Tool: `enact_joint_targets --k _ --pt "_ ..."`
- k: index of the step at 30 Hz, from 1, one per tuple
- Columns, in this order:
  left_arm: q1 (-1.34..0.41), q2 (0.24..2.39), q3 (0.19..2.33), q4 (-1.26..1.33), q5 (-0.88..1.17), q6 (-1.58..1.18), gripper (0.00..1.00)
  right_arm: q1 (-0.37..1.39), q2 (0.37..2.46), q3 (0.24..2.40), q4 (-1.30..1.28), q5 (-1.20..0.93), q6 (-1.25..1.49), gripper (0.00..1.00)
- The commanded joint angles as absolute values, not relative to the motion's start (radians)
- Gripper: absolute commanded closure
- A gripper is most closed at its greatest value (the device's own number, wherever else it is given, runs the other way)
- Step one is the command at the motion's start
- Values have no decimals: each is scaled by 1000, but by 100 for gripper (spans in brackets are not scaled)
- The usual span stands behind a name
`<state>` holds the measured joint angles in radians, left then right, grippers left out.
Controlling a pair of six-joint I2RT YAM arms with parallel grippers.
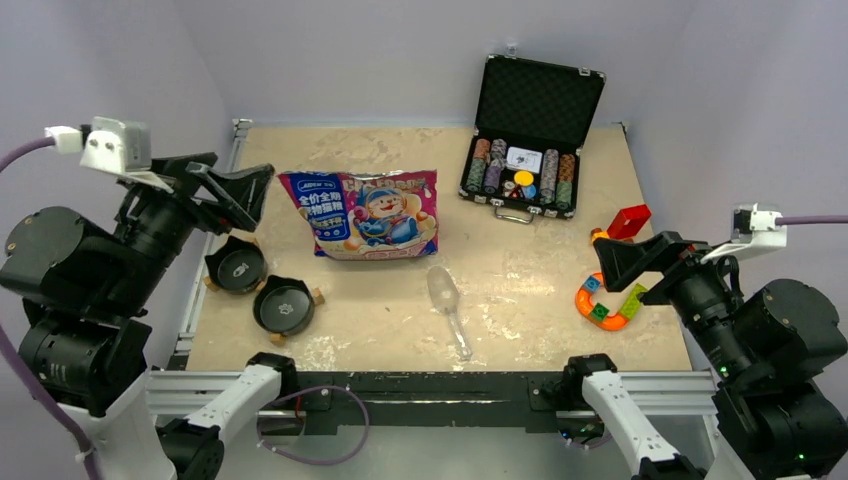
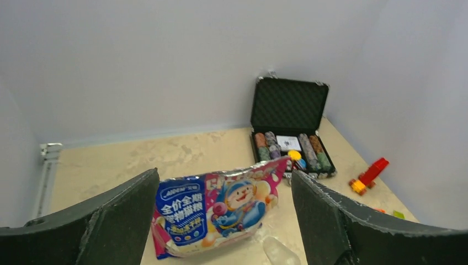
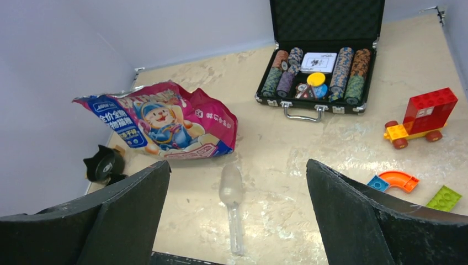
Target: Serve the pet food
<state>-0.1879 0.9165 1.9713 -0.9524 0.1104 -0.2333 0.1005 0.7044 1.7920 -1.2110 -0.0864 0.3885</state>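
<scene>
The left gripper [image 1: 240, 190] and right gripper [image 1: 625, 255] are both released, empty. The pet food bag [image 1: 365, 213] lies mid-frame on the counter [image 1: 540, 290], a clear scoop [image 1: 445, 290] below it.

Even, soft overhead light, faint shadows; all views fairly sharp, slightly grainy.

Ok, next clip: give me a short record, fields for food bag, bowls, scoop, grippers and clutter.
food bag: lying mid-table, behind the scoop
bowls: two black ones, left side, look empty
scoop: clear, lying near the front, not held
left gripper: open, holding nothing
right gripper: open, holding nothing
clutter: open chip case at back, toy blocks at right
</scene>
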Motion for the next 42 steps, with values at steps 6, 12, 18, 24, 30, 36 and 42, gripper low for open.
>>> enact_joint_targets --k 6,12,18,24,30,36,42 --pt "-270 1023 1721 -989 441 -581 14 98 730 1781 -1207 -190 380 1" --pt "-687 1071 1509 -965 131 -732 15 98 702 1757 -1187 -186 371 1" --pt "-955 1295 1452 -1032 -135 -978 20 98 690 1747 -1184 -159 378 1" --pt "-1045 1563 1519 -1080 -195 -1174 20 99 703 1743 -1179 -186 367 1" --pt "-1072 1698 1452 -886 -126 -1349 14 99 710 1731 -1169 -219 388 1" --pt "-1131 1856 1394 -810 -56 -1500 13 99 714 1711 -1170 -235 395 1" --pt "-1161 1920 1328 -783 -83 -1578 19 98 700 1712 -1186 -238 397 1"
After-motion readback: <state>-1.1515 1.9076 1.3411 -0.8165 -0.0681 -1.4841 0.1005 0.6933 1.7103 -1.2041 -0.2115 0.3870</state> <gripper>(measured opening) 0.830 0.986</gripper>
